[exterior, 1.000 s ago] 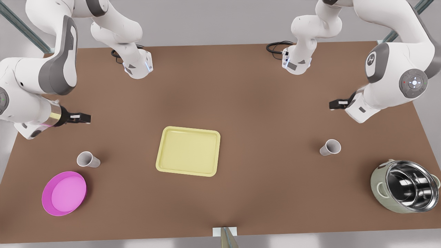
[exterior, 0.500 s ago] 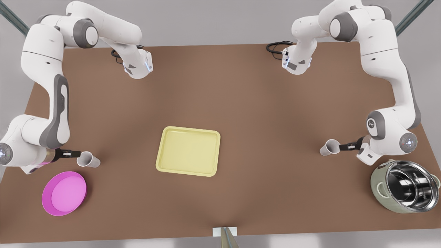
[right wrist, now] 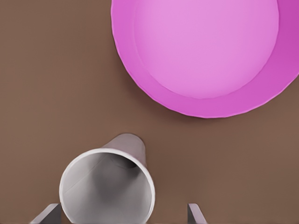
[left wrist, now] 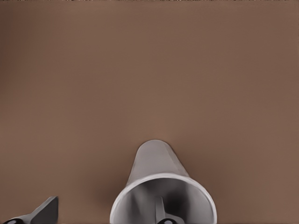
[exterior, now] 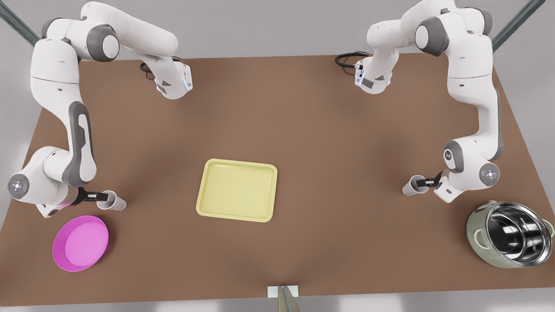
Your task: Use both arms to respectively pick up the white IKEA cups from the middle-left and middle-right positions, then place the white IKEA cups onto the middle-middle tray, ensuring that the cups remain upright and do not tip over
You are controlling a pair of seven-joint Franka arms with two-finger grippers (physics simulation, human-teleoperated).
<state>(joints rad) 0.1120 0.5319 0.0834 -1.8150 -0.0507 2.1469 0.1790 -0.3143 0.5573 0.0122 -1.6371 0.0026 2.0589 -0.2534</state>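
2 open grippers, right (exterior: 103, 197) and left (exterior: 421, 183), straddle 2 cups' (exterior: 113, 201) rims beside 1 tray (exterior: 237, 190).

— In the right wrist view the pink plate (right wrist: 205, 56) runs off the picture's edge, and the white cup (right wrist: 107, 186) loses its near rim there too.

— Same for the other cup (left wrist: 159, 186) in the left wrist view. The left end effector (left wrist: 105, 215) is cut off, leaving only dark fingertips (left wrist: 44, 212).

In the front view, the tray (exterior: 236, 190) lies centre; cups at nine (exterior: 112, 201) and three (exterior: 412, 186), plate (exterior: 80, 243) at eight, pot (exterior: 510, 234) at four.
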